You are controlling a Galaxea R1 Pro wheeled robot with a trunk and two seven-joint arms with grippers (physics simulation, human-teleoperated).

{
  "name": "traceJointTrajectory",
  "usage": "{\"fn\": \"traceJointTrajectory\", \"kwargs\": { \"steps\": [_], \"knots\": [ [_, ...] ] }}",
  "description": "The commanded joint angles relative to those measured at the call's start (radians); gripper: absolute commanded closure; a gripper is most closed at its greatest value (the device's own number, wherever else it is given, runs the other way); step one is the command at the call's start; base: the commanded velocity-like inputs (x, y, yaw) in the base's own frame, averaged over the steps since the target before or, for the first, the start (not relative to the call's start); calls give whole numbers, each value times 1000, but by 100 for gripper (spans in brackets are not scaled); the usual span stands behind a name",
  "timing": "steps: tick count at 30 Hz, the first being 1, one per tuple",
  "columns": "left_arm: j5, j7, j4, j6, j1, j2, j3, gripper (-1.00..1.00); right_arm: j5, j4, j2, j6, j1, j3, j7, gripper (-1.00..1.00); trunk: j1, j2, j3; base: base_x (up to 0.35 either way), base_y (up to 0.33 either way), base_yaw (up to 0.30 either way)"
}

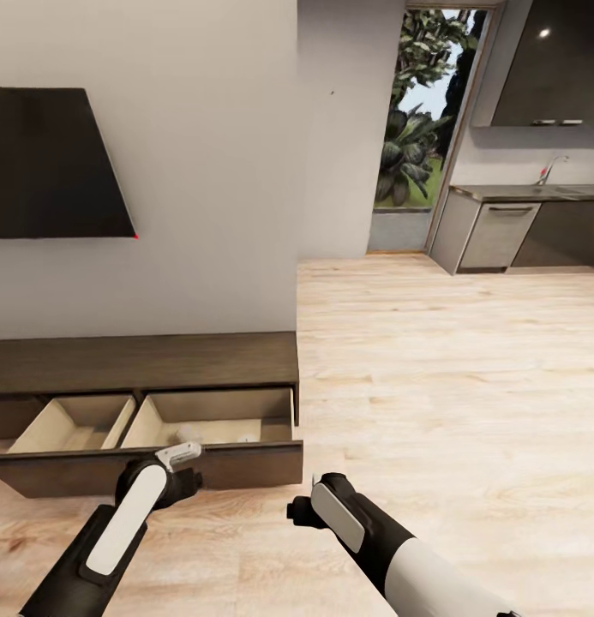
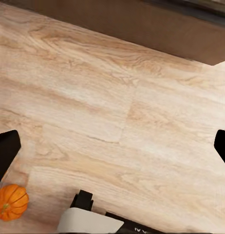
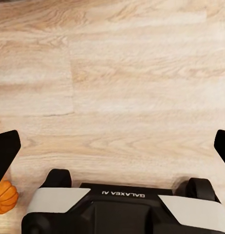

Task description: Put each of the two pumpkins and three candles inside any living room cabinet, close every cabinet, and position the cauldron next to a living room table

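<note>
Both grippers wide open over bare floor, holding nothing.
Cabinet drawer hangs open just ahead of left gripper; pumpkin sits beside one left fingertip; right gripper too.

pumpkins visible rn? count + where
1 visible. The pumpkin sits on the wood floor, seen in both wrist views, probably the same one near the robot's base. A second may be hidden inside the open cabinet drawers.

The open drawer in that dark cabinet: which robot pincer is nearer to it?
Left. The left pincer sits right at the open drawer's front edge; the right pincer hangs over bare floor, beyond its right corner.
</note>
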State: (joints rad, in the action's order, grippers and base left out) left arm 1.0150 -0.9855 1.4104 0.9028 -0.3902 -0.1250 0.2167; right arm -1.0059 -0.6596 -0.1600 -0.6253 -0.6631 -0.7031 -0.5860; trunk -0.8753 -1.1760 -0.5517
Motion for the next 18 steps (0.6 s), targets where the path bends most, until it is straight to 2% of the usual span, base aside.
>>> {"fn": "traceJointTrajectory", "kwargs": {
  "steps": [1, 5, 10, 13, 16, 17, 18],
  "knots": [
    [-11, -4, -14, -17, -1, -1, 15, -100, -8, -1, 0, 8, -1, -4, -9, -100, -4, -8, -4, 0, 0, 0],
    [-71, 29, -55, -87, -1, -3, 77, -100, -7, 0, 0, 46, -1, -6, -10, -100, -19, -36, -17, 0, 0, 0],
    [-152, 86, -67, -169, -1, -4, 112, -100, -5, -3, 2, 65, -1, -13, -19, -100, -38, -71, -32, 0, 0, 0],
    [-189, 136, -104, -195, -1, -5, 119, -100, -4, -3, 0, 79, -1, -20, -20, -100, -50, -92, -42, 0, 0, 0],
    [-222, 173, -154, -229, -1, -3, 121, -100, -1, -3, 1, 133, -1, -24, -16, -100, -61, -113, -51, 0, 0, 0],
    [-253, 191, -169, -259, -1, -3, 122, -100, 6, -2, 1, 172, -1, -32, -14, -100, -65, -120, -54, 0, 0, 0],
    [-265, 196, -172, -270, -1, -3, 123, -100, 10, -2, 1, 183, -1, -36, -13, -100, -69, -127, -58, 0, 0, 0]
  ]
}}
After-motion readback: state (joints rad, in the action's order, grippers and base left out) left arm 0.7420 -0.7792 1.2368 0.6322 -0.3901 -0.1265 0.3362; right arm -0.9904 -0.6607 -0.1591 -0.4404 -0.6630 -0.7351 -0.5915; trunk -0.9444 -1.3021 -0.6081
